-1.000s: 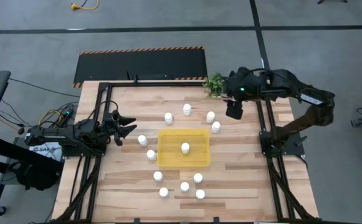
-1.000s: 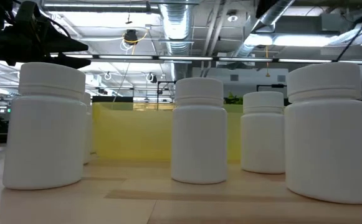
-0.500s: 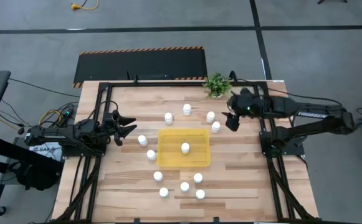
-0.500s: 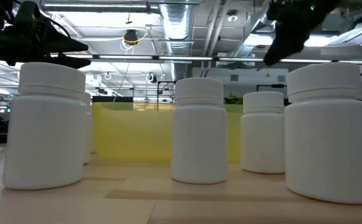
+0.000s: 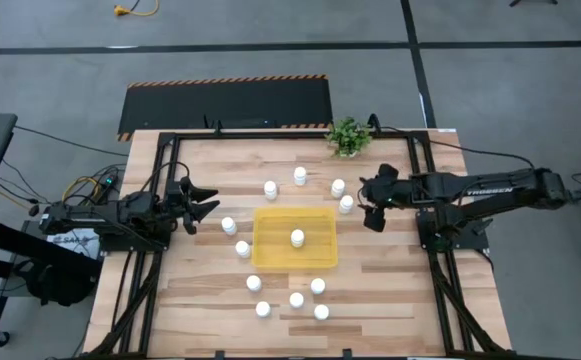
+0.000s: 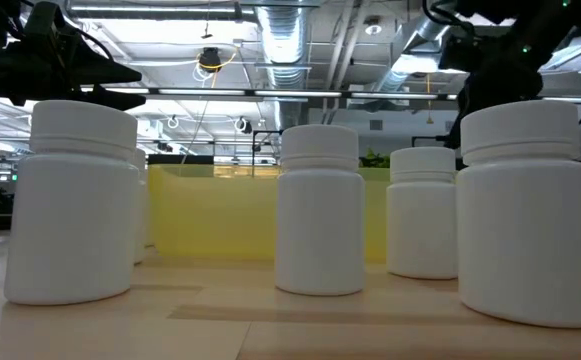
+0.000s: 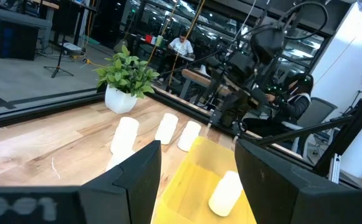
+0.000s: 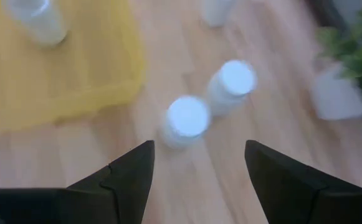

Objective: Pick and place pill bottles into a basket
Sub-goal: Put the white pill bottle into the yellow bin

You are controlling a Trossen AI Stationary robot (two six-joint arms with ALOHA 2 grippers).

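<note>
Several white pill bottles stand upright on the wooden table around the yellow basket (image 5: 270, 250), and one bottle (image 5: 297, 238) stands inside it. My right gripper (image 5: 373, 215) hangs open, tilted down, just right of the bottle (image 5: 346, 204) by the basket's far right corner. In the right wrist view that bottle (image 8: 185, 121) stands ahead of the open fingers, with a second bottle (image 8: 230, 84) beyond it. My left gripper (image 5: 205, 205) waits open and level at the table's left side, with nothing between its fingers (image 7: 137, 180).
A small green potted plant (image 5: 348, 136) stands at the far edge, behind my right arm. Black frame rails run along the table's left, right and far sides. A cluster of bottles (image 5: 296, 300) stands near the front edge, filling the low view.
My right gripper has come down from high above the far right corner and moved toward the near edge, toward the bottle beside the basket's far right corner. It has stayed open. No bottle has moved.
</note>
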